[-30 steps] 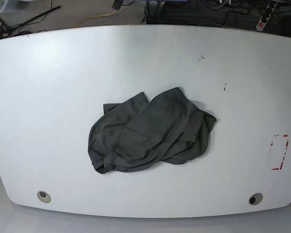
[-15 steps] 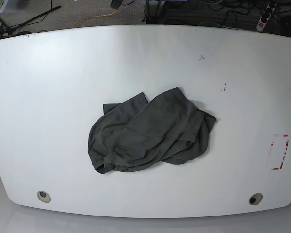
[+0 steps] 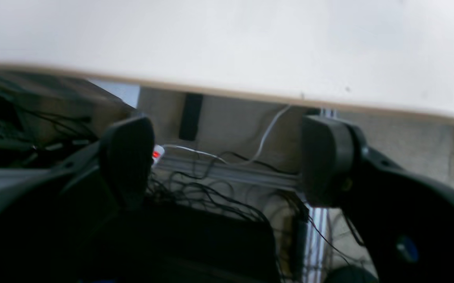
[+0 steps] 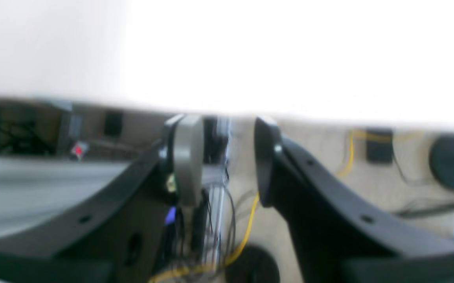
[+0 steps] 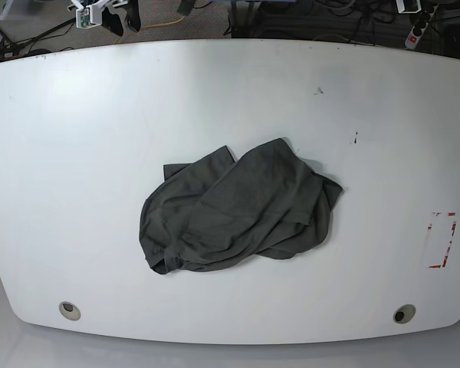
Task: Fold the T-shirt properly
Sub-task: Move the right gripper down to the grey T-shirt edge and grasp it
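T-shirt (image 5: 238, 208) sits crumpled in a loose heap around the middle of the white table (image 5: 77, 153), slightly toward the near edge. Dark charcoal grey-green, matte, no print visible. Fabric is bunched and overlapped; a folded flap peaks at the far side and a rolled edge shows at the near-left corner. Collar and sleeves can't be picked out from the heap.

Bare tabletop all round the shirt, widest to the left and right. Two cable grommets, one near the front-left (image 5: 70, 310) and one near the front-right (image 5: 403, 313). Red tape marks (image 5: 443, 240) near the right edge, well apart from the shirt. Small dark specks on the far-right part of the surface.

Left gripper (image 3: 227, 157) hangs past the table's edge, fingers spread wide, nothing between them; cables and floor clutter below. Right gripper (image 4: 227, 157) is also off the table's edge, jaws partly apart with a clear gap, holding nothing; that view is blurred. In the base view the right gripper shows at the top-left corner beyond the far edge, and a bit of the left gripper at the top right. Neither touches the shirt.
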Available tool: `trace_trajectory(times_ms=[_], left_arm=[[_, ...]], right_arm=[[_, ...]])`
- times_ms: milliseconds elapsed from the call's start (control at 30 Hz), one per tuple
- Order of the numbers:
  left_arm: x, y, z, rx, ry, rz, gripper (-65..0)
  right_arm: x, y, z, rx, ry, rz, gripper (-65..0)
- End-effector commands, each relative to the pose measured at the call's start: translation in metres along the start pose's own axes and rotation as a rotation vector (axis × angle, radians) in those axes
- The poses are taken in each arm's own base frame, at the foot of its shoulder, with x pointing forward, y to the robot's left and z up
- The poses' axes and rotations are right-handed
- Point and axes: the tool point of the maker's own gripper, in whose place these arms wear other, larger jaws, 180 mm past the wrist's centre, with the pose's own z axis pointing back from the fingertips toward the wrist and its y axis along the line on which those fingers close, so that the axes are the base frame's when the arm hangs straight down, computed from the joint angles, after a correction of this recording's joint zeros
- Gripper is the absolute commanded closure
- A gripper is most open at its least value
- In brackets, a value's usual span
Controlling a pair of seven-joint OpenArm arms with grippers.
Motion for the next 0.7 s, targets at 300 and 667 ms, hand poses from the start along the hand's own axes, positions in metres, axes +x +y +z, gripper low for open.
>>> trace_trajectory(times_ms=[300,667], left_arm=[[0.04,0.006,-0.027,0.03,-0.139,0.043,-63.3],[0.076,0.005,-0.071,0.022,-0.186,0.049,-63.3]], right_arm=[[0.072,0.001,-0.055,0.046,-0.138,0.035,-20.6],[0.129,-0.002,-0.106,0.052,-0.109,0.103,-34.4]])
